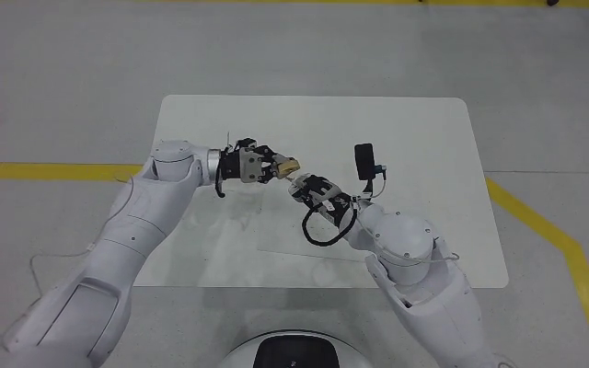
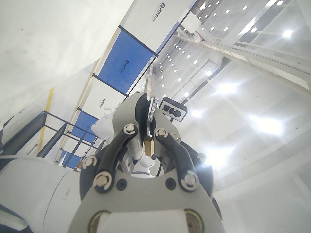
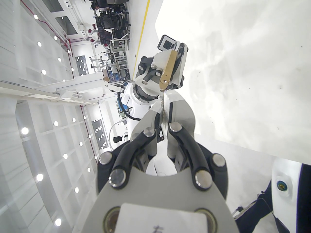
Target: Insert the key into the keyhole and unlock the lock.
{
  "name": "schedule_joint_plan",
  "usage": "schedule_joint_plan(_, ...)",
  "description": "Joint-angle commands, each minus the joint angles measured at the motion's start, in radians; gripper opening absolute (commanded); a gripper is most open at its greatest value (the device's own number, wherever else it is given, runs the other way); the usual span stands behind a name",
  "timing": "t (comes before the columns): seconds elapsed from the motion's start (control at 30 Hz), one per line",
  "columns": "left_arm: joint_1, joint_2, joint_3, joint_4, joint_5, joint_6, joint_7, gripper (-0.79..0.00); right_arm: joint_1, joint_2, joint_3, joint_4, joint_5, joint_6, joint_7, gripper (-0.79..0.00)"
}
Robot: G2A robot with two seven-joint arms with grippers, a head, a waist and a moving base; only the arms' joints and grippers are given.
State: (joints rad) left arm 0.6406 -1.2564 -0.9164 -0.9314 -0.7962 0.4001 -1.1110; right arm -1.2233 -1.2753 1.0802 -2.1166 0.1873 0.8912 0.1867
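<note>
My left gripper [image 1: 269, 168] is shut on a brass padlock [image 1: 288, 166], held above the middle of the white table. In the left wrist view the lock's brass body [image 2: 149, 146] sits between the fingers, with its silver shackle [image 2: 152, 109] near the fingertips. My right gripper [image 1: 308, 189] is shut on a thin silver key [image 3: 163, 107]. The key's blade points at the padlock [image 3: 168, 67], and its tip meets the lock's lower end, where the keyhole [image 3: 164, 81] is. How deep the key sits I cannot tell. The left gripper [image 3: 173, 56] faces my right gripper [image 3: 165, 110].
The white table [image 1: 423, 129] has rounded corners and bare room to the right and at the back. Grey floor with yellow tape [image 1: 64, 171] lies beyond its sides. Both arms meet over the table's middle.
</note>
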Motion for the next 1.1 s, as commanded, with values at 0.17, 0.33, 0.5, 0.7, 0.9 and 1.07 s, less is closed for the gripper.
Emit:
schedule_joint_plan(0.17,0.073,0.003,-0.048,-0.092,-0.041,-0.058,0.164,-0.785,-0.085,-0.025,-0.055,-0.065,-0.075,-0.038,-0.307,-0.785)
schedule_joint_plan(0.33,0.104,0.002,-0.052,-0.137,-0.043,-0.045,0.216,-0.785,-0.100,-0.051,-0.125,-0.043,-0.078,-0.021,-0.442,-0.785)
schedule_joint_plan(0.5,0.117,0.000,-0.050,-0.156,-0.037,-0.026,0.244,-0.785,-0.067,-0.094,-0.172,0.008,-0.012,-0.005,-0.575,-0.785)
schedule_joint_plan(0.7,0.123,0.000,-0.063,-0.168,-0.034,-0.024,0.274,-0.785,-0.043,-0.132,-0.209,0.036,0.024,0.005,-0.676,-0.785)
schedule_joint_plan(0.9,0.135,0.003,-0.070,-0.197,-0.001,-0.027,0.300,-0.785,-0.039,-0.161,-0.218,0.049,0.039,-0.005,-0.745,-0.785)
schedule_joint_plan(1.07,0.141,0.004,-0.076,-0.209,0.007,-0.020,0.307,-0.785,-0.031,-0.177,-0.216,0.065,0.046,-0.004,-0.757,-0.785)
